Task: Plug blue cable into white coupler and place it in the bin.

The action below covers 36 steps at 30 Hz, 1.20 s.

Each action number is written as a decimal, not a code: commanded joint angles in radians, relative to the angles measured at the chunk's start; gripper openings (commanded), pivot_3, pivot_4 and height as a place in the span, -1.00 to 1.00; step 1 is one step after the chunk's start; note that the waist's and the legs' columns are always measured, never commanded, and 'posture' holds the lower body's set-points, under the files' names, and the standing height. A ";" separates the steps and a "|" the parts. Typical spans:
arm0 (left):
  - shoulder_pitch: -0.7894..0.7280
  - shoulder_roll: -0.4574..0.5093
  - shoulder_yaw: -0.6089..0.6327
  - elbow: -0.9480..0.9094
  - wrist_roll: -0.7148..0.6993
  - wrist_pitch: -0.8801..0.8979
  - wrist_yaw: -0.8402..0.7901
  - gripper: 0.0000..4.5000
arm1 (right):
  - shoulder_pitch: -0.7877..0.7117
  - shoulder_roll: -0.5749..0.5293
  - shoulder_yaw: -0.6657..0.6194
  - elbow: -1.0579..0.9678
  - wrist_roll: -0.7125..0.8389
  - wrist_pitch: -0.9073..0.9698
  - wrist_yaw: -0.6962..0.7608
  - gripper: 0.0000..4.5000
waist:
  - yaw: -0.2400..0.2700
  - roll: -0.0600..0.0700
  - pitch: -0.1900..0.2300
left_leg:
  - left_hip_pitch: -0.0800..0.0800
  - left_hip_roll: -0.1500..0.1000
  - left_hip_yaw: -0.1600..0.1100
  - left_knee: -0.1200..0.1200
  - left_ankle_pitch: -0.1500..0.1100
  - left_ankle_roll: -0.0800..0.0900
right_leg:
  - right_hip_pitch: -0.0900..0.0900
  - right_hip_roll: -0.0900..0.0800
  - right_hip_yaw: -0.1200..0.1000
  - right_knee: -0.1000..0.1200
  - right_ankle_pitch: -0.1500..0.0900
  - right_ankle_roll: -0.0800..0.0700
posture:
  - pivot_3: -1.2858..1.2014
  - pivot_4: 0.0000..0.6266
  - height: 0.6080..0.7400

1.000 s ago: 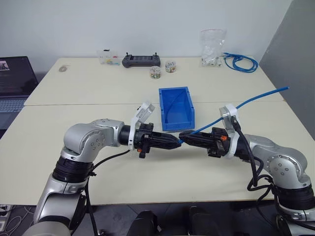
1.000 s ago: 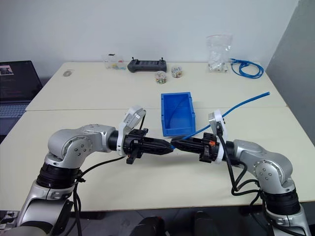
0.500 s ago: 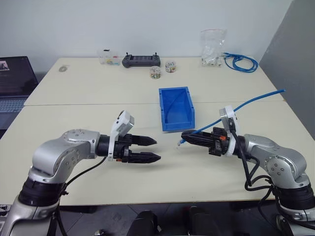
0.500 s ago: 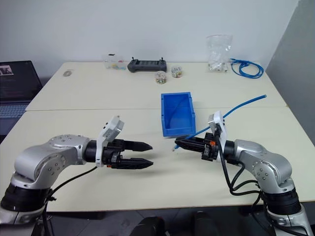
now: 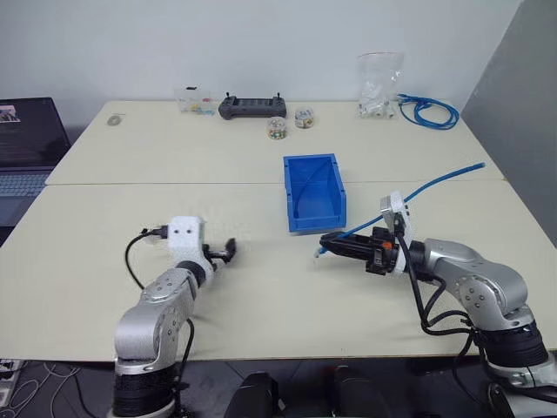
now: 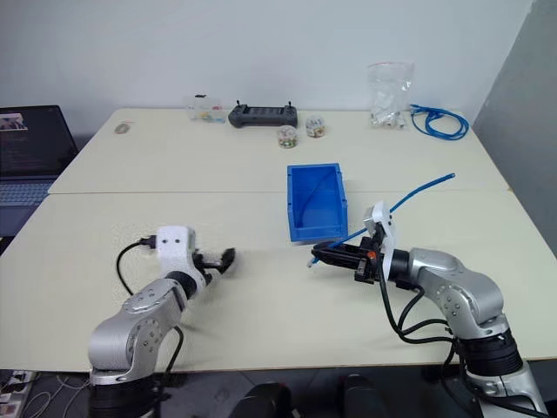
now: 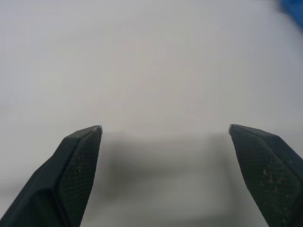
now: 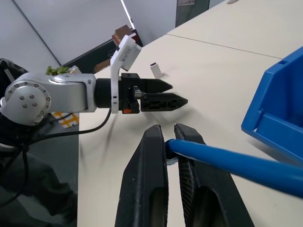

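My right gripper [image 5: 324, 242] is shut on the blue cable [image 5: 418, 186] near its end, just in front of the bin [image 5: 313, 193]. The cable arcs up and back to the right, and its pale tip [image 6: 311, 261] hangs past the fingertips above the table. The right wrist view has the cable [image 8: 227, 163] pinched between the two fingers. My left gripper [image 5: 228, 251] is low over the table at the front left, open, with bare tabletop between its fingers [image 7: 80, 156]. A small white block with a dark end, the white coupler [image 8: 156, 70], stands on the table beyond the left gripper [image 8: 177, 93].
Along the far edge of the table [image 5: 130, 165] are a black controller [image 5: 252, 106], two small round jars [image 5: 290, 122], a small clear box [image 5: 193, 100], a clear plastic bag [image 5: 378, 85] and a coil of blue cable [image 5: 428, 111]. A laptop [image 5: 26, 144] sits at the left.
My left gripper has let go at the cable's end, opened wide and swung away to the left and down toward the table. My right gripper has kept the cable and barely moved.
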 commanded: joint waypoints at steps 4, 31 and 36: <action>-0.052 -0.144 0.088 0.006 0.087 -0.016 0.232 1.00 | -0.025 -0.011 -0.004 -0.010 -0.023 -0.021 0.041 -0.98 | 0.013 -0.001 0.000 | 0.000 -0.001 0.001 0.000 0.000 0.000 | 0.000 0.000 0.000 0.000 0.000 0.000 | 0.03 -0.52 1.00; -0.393 -0.192 0.232 0.412 0.191 -0.218 0.571 1.00 | -0.057 -0.028 -0.022 0.019 -0.062 -0.025 0.091 -0.98 | 0.015 -0.008 0.000 | -0.001 -0.001 0.002 0.001 0.003 -0.005 | 0.000 -0.001 0.000 0.000 0.001 0.001 | 0.03 -0.52 1.00; -0.426 -0.172 0.250 0.480 0.187 -0.263 0.588 1.00 | -0.057 -0.027 -0.016 0.021 -0.065 -0.027 0.093 -0.98 | 0.015 -0.008 0.000 | -0.001 -0.001 0.002 0.001 0.003 -0.005 | 0.000 -0.001 0.000 0.000 0.001 0.002 | 0.03 -0.52 1.00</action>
